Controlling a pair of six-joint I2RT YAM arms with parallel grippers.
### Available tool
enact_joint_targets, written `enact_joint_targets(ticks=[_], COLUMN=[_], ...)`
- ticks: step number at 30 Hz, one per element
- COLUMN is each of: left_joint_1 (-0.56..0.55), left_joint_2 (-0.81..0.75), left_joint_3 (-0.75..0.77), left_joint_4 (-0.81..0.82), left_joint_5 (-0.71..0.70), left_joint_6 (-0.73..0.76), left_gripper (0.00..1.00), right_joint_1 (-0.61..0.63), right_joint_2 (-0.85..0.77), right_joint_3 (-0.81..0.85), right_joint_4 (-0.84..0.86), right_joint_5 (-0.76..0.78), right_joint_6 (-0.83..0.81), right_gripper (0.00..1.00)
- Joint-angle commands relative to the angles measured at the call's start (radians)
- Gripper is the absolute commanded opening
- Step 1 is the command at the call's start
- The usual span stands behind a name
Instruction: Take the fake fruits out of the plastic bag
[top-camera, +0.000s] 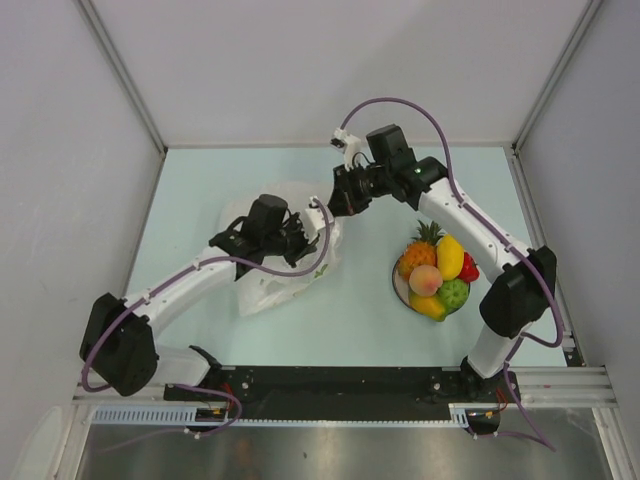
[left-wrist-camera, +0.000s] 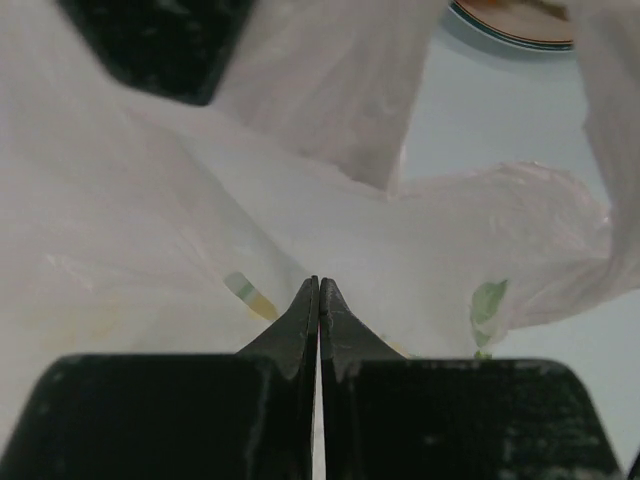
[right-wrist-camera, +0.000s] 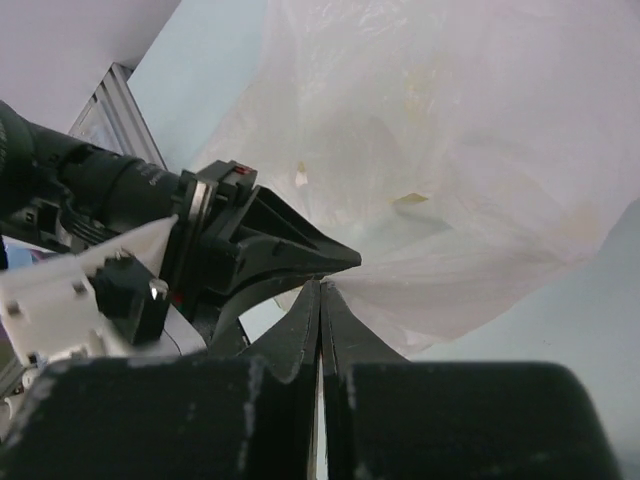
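Pale green desk (top-camera: 200, 200) with white walls around it is where I work. I tell every place from the plastic bag (top-camera: 272, 292), which lies near the middle of the desk, a bit to the left.

My left hand (left-wrist-camera: 319, 292) is on top of the bag, near its middle. Its two fingers are pressed tight together. The crinkly folds run right up to the tips, so I think a bit of bag is pinched there.

The bag lies slanted, with its long way going from the near left to the far right. It looks flat and floppy. I see no round bump inside it, only small green and yellow marks on the plastic.

My right hand (right-wrist-camera: 321, 295) is at the far right edge of the bag. Its fingers are squeezed together too, with a fold of bag running up to the tips. My two hands are close to each other, with the bag touching both.

To the right of the bag, well apart from it, is a round plate (top-camera: 398, 287). All the fake fruits (top-camera: 437, 272) I can see are piled on it. My right hand is the nearer one to them.

I think the bag is empty now. If so, the next move is about the bag at my fingertips, not the fruits.
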Motion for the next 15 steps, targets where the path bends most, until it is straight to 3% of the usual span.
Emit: enact_joint_targets(ticks=[1, 7, 15], left_joint_1=[-0.036, -0.066, -0.013], left_joint_2=[0.007, 0.056, 0.242], left_joint_3=[-0.057, -0.146, -0.049], left_joint_4=[0.133, 0.247, 0.295], left_joint_5=[-0.028, -0.172, -0.526], left_joint_6=[0.125, 0.194, 0.271], left_gripper=[0.0, 0.0, 0.0], right_joint_1=[-0.031, -0.049, -0.029], right_joint_2=[0.01, 0.046, 0.034], right_joint_3=[0.061, 0.11, 0.104], right_joint_4=[0.045, 0.053, 0.01], right_joint_5=[-0.023, -0.048, -0.048], right_joint_6=[0.043, 0.062, 0.0], right_gripper=[0.0, 0.0, 0.0])
